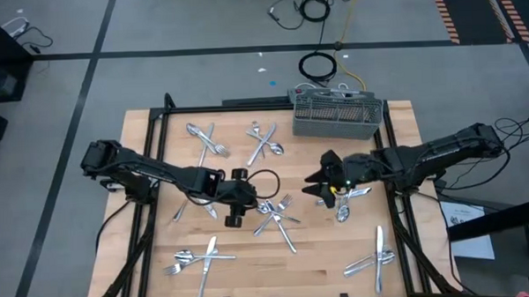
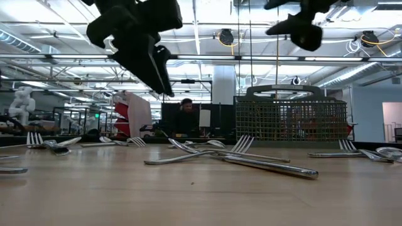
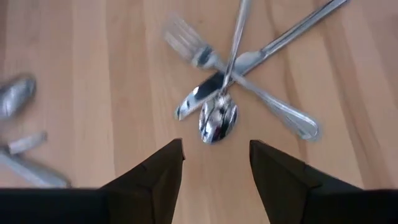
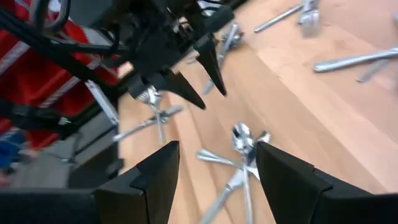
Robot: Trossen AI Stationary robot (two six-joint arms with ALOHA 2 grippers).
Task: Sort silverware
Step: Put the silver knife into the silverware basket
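both grippers hover empty over the central cutlery heap

the left gripper (image 1: 237, 208) hangs above the bench (image 1: 149, 139) with its fingers apart and nothing between them, right over a crossed heap of a spoon (image 3: 217, 119), fork and knife. the right gripper (image 1: 322, 187), also spread and empty, hovers close by on the far side of that heap. the rest of the silverware (image 1: 266, 141) lies scattered in small clusters across the bench, and the grey caddy (image 1: 337, 117) stands at the far edge.

the risk, as i judge it, is the tangle: pinching one piece may drag or flip the pieces crossed with it, and the two grippers are near enough to collide.

in the low view both grippers are cut off at the top, and the caddy's contents can't be made out.
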